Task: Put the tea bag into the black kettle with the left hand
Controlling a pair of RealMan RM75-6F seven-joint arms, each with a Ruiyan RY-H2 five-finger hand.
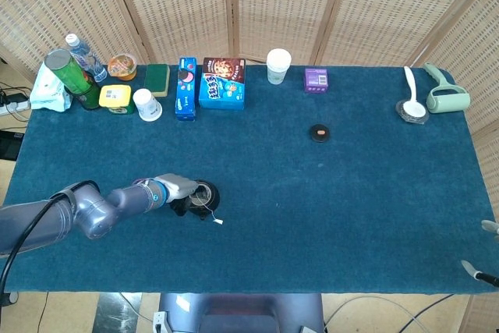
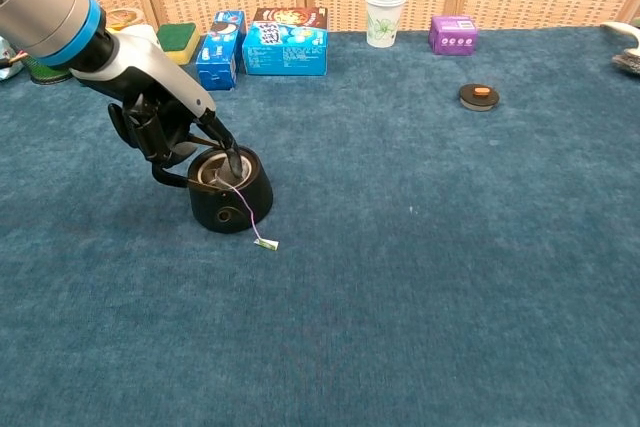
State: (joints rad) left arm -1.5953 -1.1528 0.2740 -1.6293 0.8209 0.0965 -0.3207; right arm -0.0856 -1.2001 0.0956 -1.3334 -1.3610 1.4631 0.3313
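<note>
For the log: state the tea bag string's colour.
Purple string, clearest in the chest view.

One black kettle [image 2: 231, 193], one tea bag [image 2: 222, 176], two blue boxes [image 2: 287, 41].

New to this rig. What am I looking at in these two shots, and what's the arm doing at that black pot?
It is a two-armed robot at a table covered in blue cloth, steered remotely by a person. One picture comes from a camera on its head looking down; the other from its chest, closer and lower.

The grey arm is its left. The left robot hand is at the black kettle, a fingertip reaching into the open top. The tea bag seems to sit inside; its string hangs over the side and the paper tag lies on the cloth. I cannot tell whether the fingers grip anything.

Only the right robot hand's fingertips show, at the head view's lower right corner.

Along the far edge: snack boxes, a paper cup, a purple box. A small round lid lies apart.
</note>
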